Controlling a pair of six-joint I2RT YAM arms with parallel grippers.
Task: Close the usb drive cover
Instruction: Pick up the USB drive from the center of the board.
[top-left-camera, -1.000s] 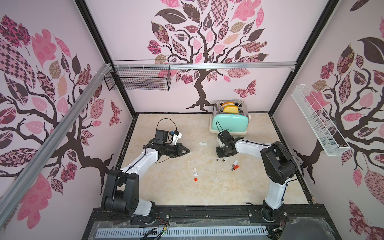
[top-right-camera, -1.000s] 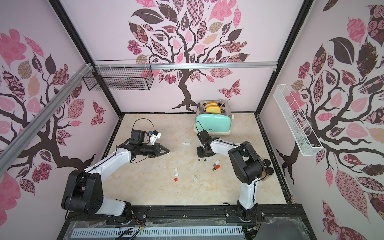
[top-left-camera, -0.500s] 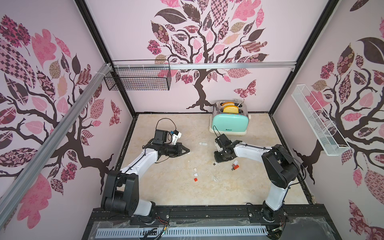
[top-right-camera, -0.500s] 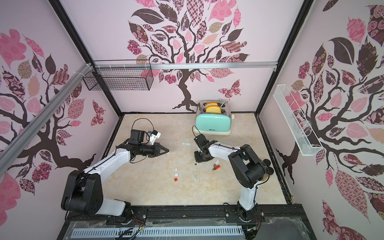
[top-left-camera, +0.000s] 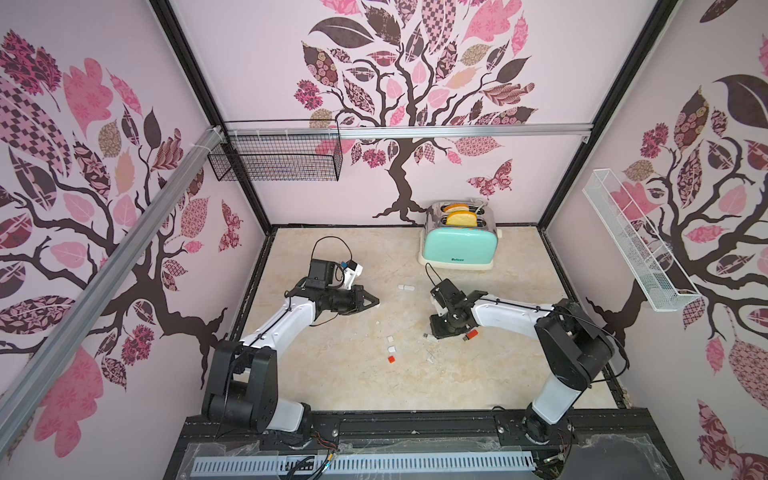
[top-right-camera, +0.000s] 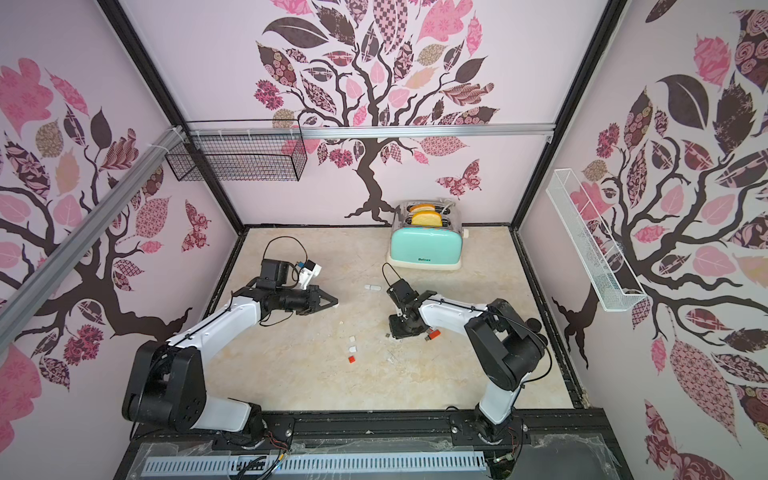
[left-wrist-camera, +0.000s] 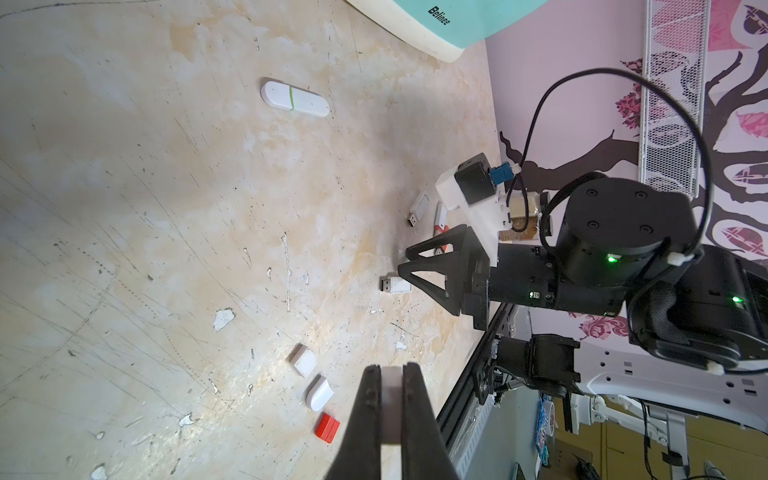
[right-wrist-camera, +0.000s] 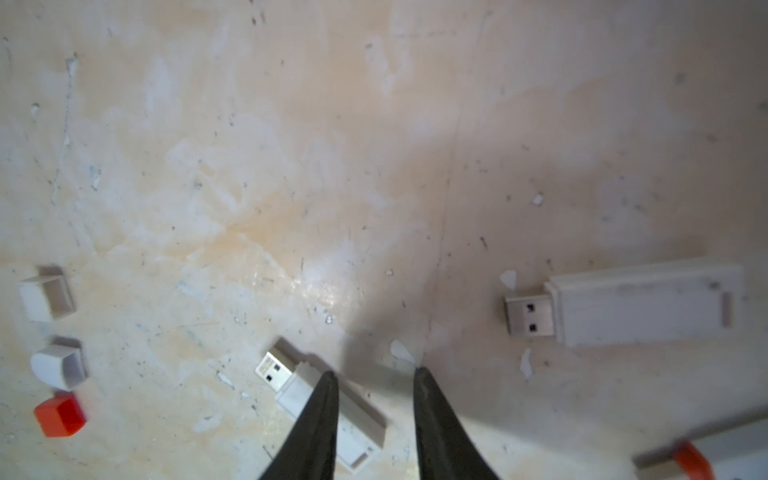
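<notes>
My right claw (right-wrist-camera: 374, 372) over uncapped white USB drive (right-wrist-camera: 293, 392).
Jaws part-open, empty; one black finger (right-wrist-camera: 316, 415) crosses its boxy plastic body, metal plug (right-wrist-camera: 272, 370) bare. Left claw (left-wrist-camera: 391, 367) pinches a small pale piece (left-wrist-camera: 391, 399).

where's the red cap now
In both top views the red cap lies on the table, at the near end of a row with two white caps.
</notes>
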